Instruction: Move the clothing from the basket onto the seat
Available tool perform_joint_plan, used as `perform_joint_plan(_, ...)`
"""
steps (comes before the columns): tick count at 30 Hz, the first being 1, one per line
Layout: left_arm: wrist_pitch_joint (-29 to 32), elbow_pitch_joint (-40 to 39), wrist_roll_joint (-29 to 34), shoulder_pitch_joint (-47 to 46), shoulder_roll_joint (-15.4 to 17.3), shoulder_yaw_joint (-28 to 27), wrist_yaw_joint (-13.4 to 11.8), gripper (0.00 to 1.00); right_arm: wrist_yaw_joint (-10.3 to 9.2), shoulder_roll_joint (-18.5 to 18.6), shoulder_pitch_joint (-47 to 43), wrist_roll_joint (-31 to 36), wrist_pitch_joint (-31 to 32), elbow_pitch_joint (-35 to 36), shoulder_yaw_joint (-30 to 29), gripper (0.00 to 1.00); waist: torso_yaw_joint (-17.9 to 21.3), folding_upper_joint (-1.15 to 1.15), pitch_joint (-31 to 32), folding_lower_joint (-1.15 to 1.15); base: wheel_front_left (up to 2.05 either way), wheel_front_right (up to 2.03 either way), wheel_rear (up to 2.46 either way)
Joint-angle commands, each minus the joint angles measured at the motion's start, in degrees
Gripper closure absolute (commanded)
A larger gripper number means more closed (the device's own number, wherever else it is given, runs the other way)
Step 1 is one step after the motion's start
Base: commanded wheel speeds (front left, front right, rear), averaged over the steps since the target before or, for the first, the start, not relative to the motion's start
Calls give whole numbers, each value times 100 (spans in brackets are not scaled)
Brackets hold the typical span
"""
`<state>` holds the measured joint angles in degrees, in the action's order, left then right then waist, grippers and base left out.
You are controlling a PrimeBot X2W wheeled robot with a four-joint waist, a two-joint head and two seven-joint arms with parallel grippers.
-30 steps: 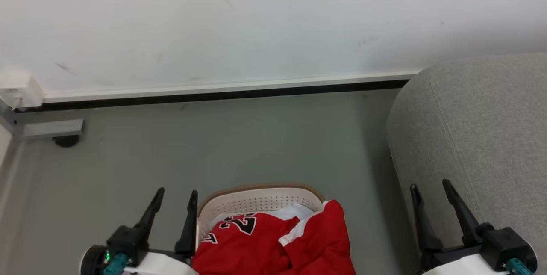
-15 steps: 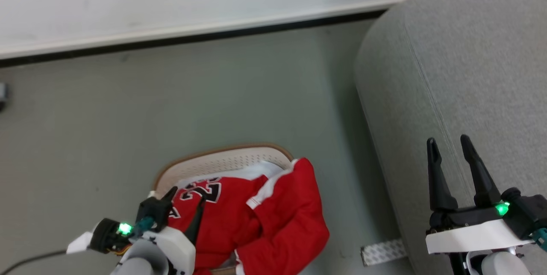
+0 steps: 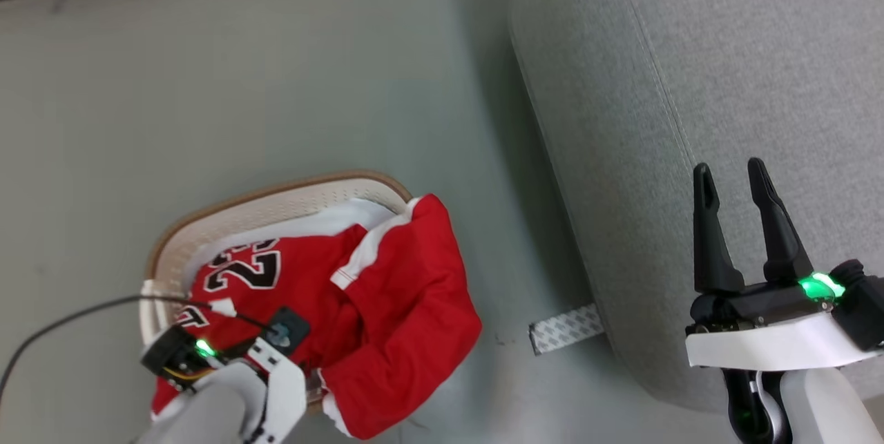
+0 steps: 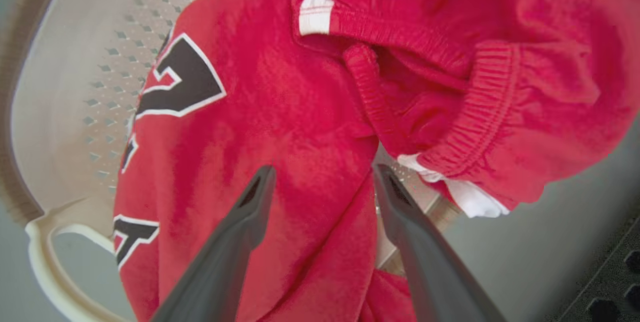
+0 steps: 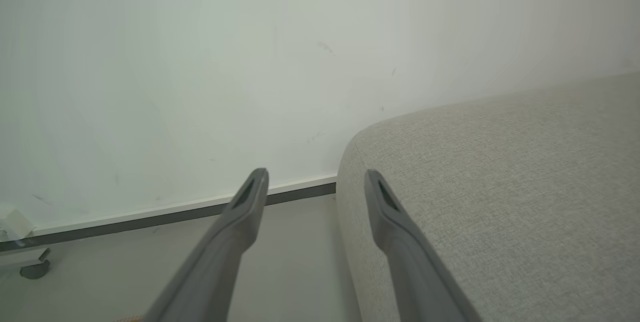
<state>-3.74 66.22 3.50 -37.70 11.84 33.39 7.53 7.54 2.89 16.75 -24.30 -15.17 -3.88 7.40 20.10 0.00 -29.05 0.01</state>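
The clothing, red jersey garments with white trim and black numbers, fills the cream basket and spills over its right rim. My left arm reaches down over the basket. In the left wrist view, my left gripper is open, its fingers straddling a fold of the red clothing just above it, with the perforated basket wall to the left. My right gripper is open and holds nothing, over the front edge of the grey seat. It points toward the wall, with the seat on its right.
The basket stands on grey floor left of the seat. A strip of white patterned tape lies by the seat's base. A black cable runs from my left wrist. A wall and dark baseboard lie behind, with a caster foot.
The head camera has tilted down and to the right. My left gripper has swung from beside the basket to over the clothing, pointing down. My right gripper has moved sideways over the seat's edge.
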Motion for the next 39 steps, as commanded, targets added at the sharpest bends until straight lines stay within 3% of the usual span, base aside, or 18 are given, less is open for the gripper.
perform_joint_plan(1, 135, 162, 51, -196, 92, 113, -14, 0, -10, 2, 109, -63, 4, 48, 24, 0, 236, 0, -285, -1, 0, 0, 0)
perform_joint_plan(10, 1006, 644, 138, -897, 434, 623, -14, 0, -10, 1, 322, -361, 3, 236, 183, 0, 565, 0, -916, -1, 0, 0, 0)
perform_joint_plan(22, 2342, 768, -128, -938, 733, 1289, -13, 0, -10, 1, 445, -585, 3, 285, 316, 0, 829, 0, -1357, -1, 0, 0, 0)
perform_joint_plan(23, 2421, 771, -190, -943, 736, 1341, -13, 9, -10, 1, 447, -588, 4, 272, 319, 0, 835, 0, -1369, -1, 0, 0, 0)
perform_joint_plan(24, 2528, 773, -255, -944, 732, 1403, -13, 38, -10, 1, 449, -590, 3, 262, 327, 0, 841, 0, -1376, -1, 0, 0, 0)
perform_joint_plan(26, 2687, 776, -359, -957, 714, 1521, -13, 87, -10, 1, 457, -606, 3, 247, 342, 0, 849, 0, -1389, -1, 0, 0, 0)
perform_joint_plan(27, 2719, 774, -411, -985, 711, 1581, -13, 100, -10, 1, 464, -606, 3, 244, 342, 0, 849, 0, -1391, -1, 0, 0, 0)
perform_joint_plan(39, 2387, 667, -1059, -984, 529, 2005, -13, 100, -10, 2, 462, -448, 3, 145, 266, 0, 688, 0, -1041, -1, 0, 0, 0)
